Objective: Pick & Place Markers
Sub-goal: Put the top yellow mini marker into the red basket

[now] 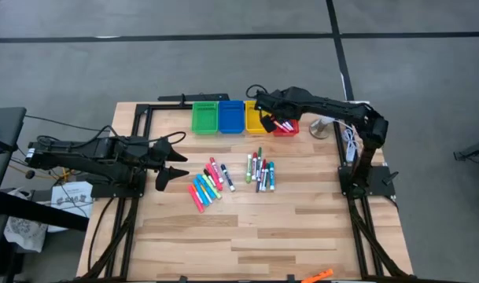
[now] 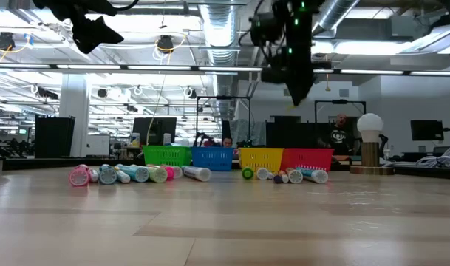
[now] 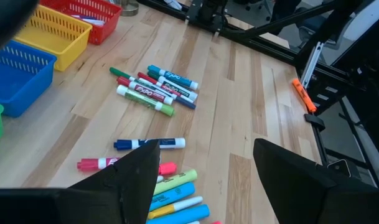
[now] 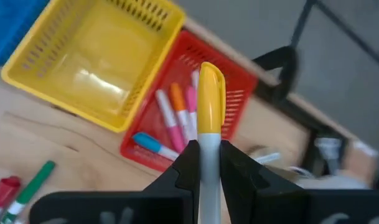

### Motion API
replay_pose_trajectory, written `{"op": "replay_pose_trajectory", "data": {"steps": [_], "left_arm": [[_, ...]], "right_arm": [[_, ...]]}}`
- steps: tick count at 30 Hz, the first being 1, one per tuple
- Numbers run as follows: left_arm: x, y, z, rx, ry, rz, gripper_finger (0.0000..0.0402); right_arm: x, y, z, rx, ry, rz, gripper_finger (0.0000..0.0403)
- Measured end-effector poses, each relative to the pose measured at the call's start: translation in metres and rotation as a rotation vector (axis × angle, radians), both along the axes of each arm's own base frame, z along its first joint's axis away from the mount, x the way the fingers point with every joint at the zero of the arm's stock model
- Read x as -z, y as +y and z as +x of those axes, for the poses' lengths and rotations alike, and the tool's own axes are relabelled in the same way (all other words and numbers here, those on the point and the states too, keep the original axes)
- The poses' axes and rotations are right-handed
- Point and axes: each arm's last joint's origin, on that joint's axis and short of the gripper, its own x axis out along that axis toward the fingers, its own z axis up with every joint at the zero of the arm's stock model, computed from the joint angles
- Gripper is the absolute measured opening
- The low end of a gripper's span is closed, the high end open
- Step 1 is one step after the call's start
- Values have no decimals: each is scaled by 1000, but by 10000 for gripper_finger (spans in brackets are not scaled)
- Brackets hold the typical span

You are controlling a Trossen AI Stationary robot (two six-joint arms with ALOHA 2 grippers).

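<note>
The right gripper [image 4: 205, 165], above the yellow bin [image 1: 256, 116] and red bin [image 1: 286, 126], is clamped on a yellow-capped marker [image 4: 209, 118]. The left gripper [image 1: 173, 159] hangs with jaws apart beside the markers [image 1: 233, 174] lying in two groups mid-table.

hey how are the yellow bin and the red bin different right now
The yellow bin looks empty, while the red bin already holds several markers, pink, orange and a blue-capped one among them. The yellow bin sits next to the blue bin; the red bin is at the end of the row, nearest the right arm's base. The right gripper, holding a yellow-capped marker, hangs over their shared edge. Both are small slotted plastic baskets at the table's far edge.
</note>
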Motion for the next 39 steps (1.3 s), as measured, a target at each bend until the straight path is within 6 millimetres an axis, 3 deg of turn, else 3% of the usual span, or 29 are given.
{"op": "replay_pose_trajectory", "data": {"steps": [7,15,24,39], "left_arm": [[0,0,0,-2,0,-3,260],[0,0,0,-2,-3,-4,260],[0,0,0,-4,-3,-7,260],[0,0,0,-1,-3,-1,260]], "right_arm": [[39,-1,-9,18,37,61,47],[69,-4,-18,66,43,65,48],[74,-5,-18,70,26,51,57],[74,-5,-18,63,28,52,155]]}}
